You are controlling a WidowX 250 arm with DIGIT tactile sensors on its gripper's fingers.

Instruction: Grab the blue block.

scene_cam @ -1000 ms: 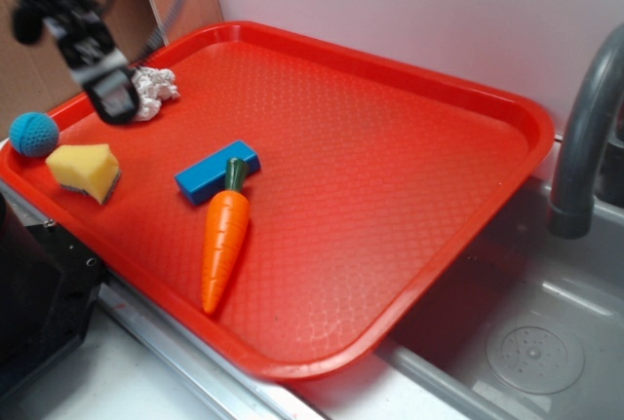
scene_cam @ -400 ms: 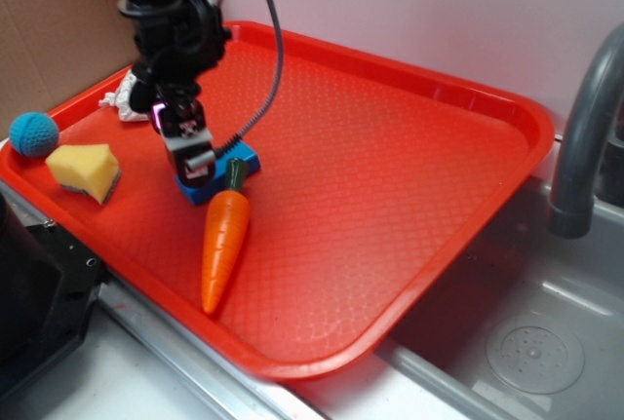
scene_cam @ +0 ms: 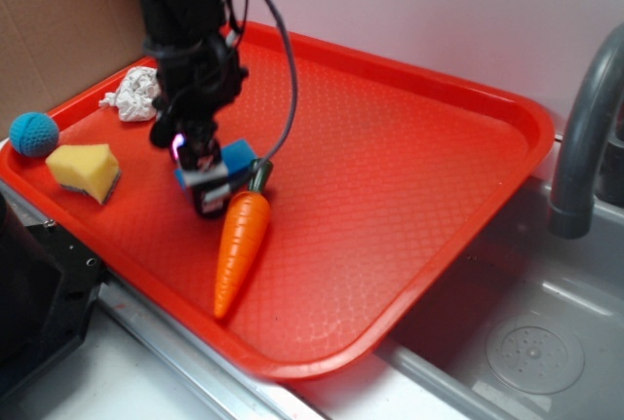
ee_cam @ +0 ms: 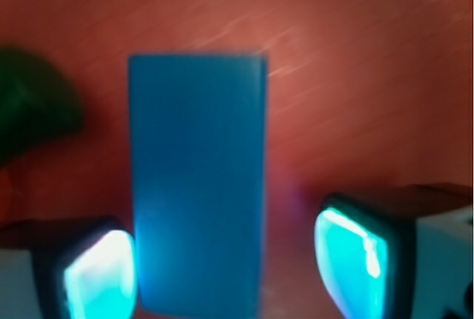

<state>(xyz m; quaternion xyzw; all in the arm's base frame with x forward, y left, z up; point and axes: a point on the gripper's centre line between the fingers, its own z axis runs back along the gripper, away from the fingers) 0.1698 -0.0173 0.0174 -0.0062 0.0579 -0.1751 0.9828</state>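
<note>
The blue block (scene_cam: pixel 238 158) lies on the red tray (scene_cam: pixel 390 147), mostly covered by the arm in the exterior view. My gripper (scene_cam: pixel 209 190) is lowered over it and open, one finger on each long side. In the wrist view the blue block (ee_cam: pixel 198 186) stands lengthwise between the glowing pads (ee_cam: pixel 352 260). The left pad is right against the block. A strip of tray shows between the block and the right pad. My gripper (ee_cam: pixel 226 269) has not closed on it.
A toy carrot (scene_cam: pixel 241 245) lies just right of the block, its green top (ee_cam: pixel 33 104) near my left finger. A yellow sponge (scene_cam: pixel 86 169), a teal knitted ball (scene_cam: pixel 34 133) and a crumpled cloth (scene_cam: pixel 132 92) sit at the tray's left. A faucet (scene_cam: pixel 585 118) and sink (scene_cam: pixel 526 332) are on the right.
The arm swung in from the tray's far left and came down over the blue block. The carrot has shifted slightly to the right.
</note>
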